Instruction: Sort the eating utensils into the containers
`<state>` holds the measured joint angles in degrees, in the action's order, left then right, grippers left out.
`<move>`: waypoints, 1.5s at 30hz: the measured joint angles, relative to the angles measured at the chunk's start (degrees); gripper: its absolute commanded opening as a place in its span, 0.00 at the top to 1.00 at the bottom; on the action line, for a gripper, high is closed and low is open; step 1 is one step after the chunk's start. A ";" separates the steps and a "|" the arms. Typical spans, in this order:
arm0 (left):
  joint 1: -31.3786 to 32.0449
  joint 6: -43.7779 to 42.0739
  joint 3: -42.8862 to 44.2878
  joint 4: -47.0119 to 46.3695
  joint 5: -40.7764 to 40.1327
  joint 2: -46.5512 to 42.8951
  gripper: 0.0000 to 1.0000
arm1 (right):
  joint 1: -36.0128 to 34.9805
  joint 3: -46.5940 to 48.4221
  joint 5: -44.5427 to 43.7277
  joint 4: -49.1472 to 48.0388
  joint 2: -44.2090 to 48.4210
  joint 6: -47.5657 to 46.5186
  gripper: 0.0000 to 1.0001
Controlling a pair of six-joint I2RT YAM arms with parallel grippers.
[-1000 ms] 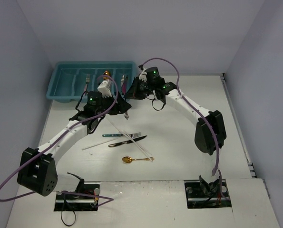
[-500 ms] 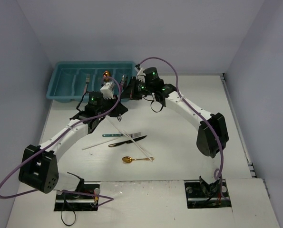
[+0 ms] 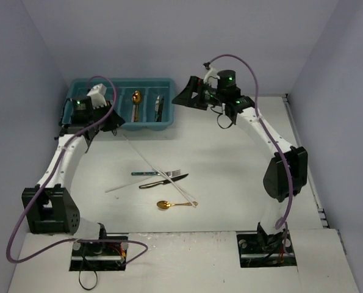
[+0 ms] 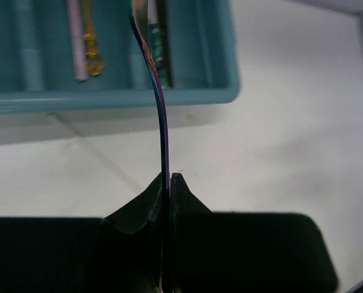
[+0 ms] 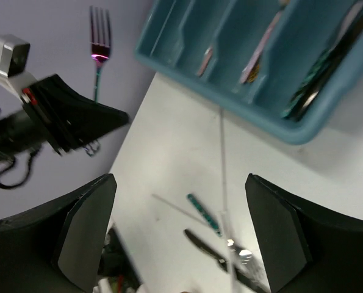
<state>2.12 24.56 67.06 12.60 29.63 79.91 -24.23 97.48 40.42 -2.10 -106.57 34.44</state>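
The teal tray (image 3: 120,81) stands at the back left, its containers running front to back. A gold spoon (image 3: 136,97) and dark-handled pieces (image 3: 158,107) lie in it. My left gripper (image 3: 110,118) hovers by the tray's front left, shut on a thin iridescent purple fork (image 4: 163,134). That fork (image 5: 99,39) stands upright in the right wrist view. My right gripper (image 3: 184,97) hangs open and empty just right of the tray. On the table lie a teal-handled fork (image 3: 157,173), a black knife (image 3: 163,180), a gold spoon (image 3: 176,204) and white chopsticks (image 3: 146,163).
Grey walls close in the table on the left, back and right. The tray (image 5: 242,110) has its front rim over the table. The left arm's purple cable (image 3: 108,97) loops over the tray's left end. Both arm bases (image 3: 99,250) sit at the near edge.
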 measured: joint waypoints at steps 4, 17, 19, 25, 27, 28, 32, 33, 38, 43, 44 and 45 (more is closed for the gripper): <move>-5.75 -7.65 15.71 7.87 -1.91 9.97 1.00 | 5.47 -4.57 0.04 -0.10 4.12 -4.20 0.14; -9.33 -18.29 38.74 15.17 -6.45 39.52 1.00 | 6.15 -14.47 -0.07 1.65 8.45 -12.16 0.14; -9.33 -18.35 41.09 15.34 -7.38 42.67 1.00 | 6.20 -14.77 -0.07 2.18 8.49 -12.59 0.14; -9.33 -18.72 48.96 15.69 -9.12 48.91 1.00 | 6.23 -15.39 0.00 2.58 9.07 -13.52 0.14; -9.33 -19.08 51.22 15.70 -9.18 50.25 1.00 | 6.25 -15.47 0.05 2.62 9.25 -13.58 0.14; -9.33 -19.26 51.99 15.66 -9.22 50.80 1.00 | 6.25 -15.51 0.08 2.64 9.31 -13.60 0.14; -9.33 -20.05 53.44 15.76 -9.42 52.47 0.97 | 6.25 -15.60 0.11 2.72 9.41 -13.66 0.14; -9.33 -20.20 53.66 15.78 -9.51 52.93 0.94 | 6.25 -15.63 0.12 2.74 9.41 -13.67 0.14; -9.33 -21.36 54.45 15.96 -9.89 55.62 0.79 | 6.25 -15.65 0.13 2.75 9.41 -13.76 0.14; -9.33 -22.11 56.94 16.29 -10.06 57.92 0.57 | 6.25 -15.90 0.18 2.76 9.41 -14.06 0.14; -9.33 -22.22 57.52 16.30 -10.03 58.16 0.54 | 6.25 -16.00 0.25 2.78 9.41 -14.18 0.14; -9.33 -22.29 58.05 16.41 -10.01 58.28 0.52 | 6.25 -16.08 0.31 2.84 9.41 -14.39 0.14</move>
<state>-7.20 2.27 125.11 29.00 19.62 138.19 -17.98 81.40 40.74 0.74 -97.17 20.04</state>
